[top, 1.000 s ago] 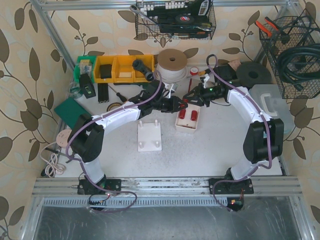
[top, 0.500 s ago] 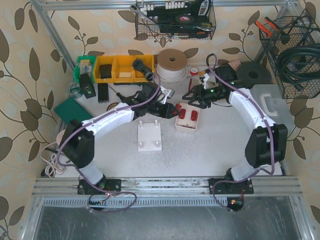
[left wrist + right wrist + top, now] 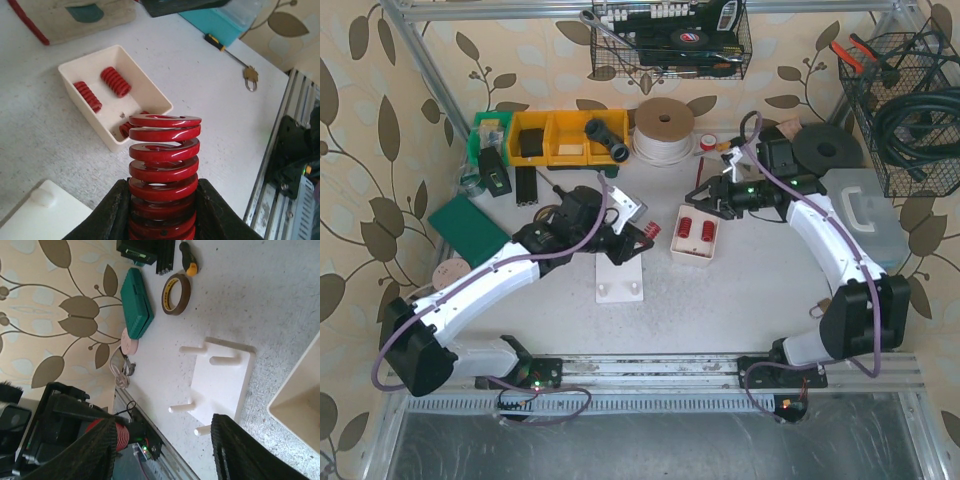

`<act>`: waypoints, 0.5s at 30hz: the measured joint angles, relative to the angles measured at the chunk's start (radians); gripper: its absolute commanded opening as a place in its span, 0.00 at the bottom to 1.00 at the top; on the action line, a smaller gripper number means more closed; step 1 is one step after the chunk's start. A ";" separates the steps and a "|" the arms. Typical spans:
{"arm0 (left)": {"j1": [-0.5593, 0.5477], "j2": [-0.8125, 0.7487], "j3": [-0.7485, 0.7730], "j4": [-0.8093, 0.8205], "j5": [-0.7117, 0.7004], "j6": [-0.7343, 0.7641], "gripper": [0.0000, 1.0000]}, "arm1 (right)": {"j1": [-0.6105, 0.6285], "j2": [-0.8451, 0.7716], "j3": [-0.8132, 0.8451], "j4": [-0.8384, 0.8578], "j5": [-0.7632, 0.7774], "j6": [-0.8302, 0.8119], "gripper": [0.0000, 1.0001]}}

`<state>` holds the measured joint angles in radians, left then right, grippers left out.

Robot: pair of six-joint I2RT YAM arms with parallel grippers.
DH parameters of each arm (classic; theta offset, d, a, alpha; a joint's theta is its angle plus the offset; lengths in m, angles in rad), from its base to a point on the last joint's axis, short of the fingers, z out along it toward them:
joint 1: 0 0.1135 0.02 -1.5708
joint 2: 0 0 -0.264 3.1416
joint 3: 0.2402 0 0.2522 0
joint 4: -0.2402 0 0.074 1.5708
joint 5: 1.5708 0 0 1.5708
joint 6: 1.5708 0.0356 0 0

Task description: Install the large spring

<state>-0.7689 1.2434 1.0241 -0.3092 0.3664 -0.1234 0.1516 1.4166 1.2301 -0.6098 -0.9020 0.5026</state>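
Left gripper [image 3: 638, 232] is clamped on the large spring [image 3: 647, 231], its two black fingers [image 3: 111, 217] pressing the lower coils from either side. In the left wrist view the large spring [image 3: 164, 155] stands out past the fingertips, glossy red, with its open end coil free.

Seen from the top camera, with 12 o'clock at the far wall, the gripped spring sits just off the 1 o'clock corner of the white peg base [image 3: 620, 270], near the middle of the table. It is not on any peg. The peg base lies flat, and its four short pegs show most clearly in the right wrist view [image 3: 220, 385]; one corner of it also shows at 7 o'clock in the left wrist view [image 3: 40, 215].

At 3 o'clock of the held spring, just beside it, is a shallow cream tray [image 3: 692, 252] with small red springs [image 3: 685, 228] lying in it. The left wrist camera looks into the same tray [image 3: 144, 76] and shows the small springs [image 3: 115, 81] on their sides.

Right gripper [image 3: 705, 195] hangs at 12 o'clock of the tray with its jaws apart and nothing between them. Its fingers [image 3: 100, 450] frame the peg base, with a tape roll [image 3: 176, 294] and a green case [image 3: 137, 302] beyond it.
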 measured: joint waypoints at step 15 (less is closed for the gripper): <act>-0.064 0.064 0.092 -0.184 0.004 0.179 0.00 | 0.158 0.048 0.005 -0.129 -0.030 -0.036 0.67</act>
<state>-0.8333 1.3075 1.1164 -0.4931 0.3706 0.0551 0.3092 1.4643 1.2346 -0.7383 -0.9318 0.4667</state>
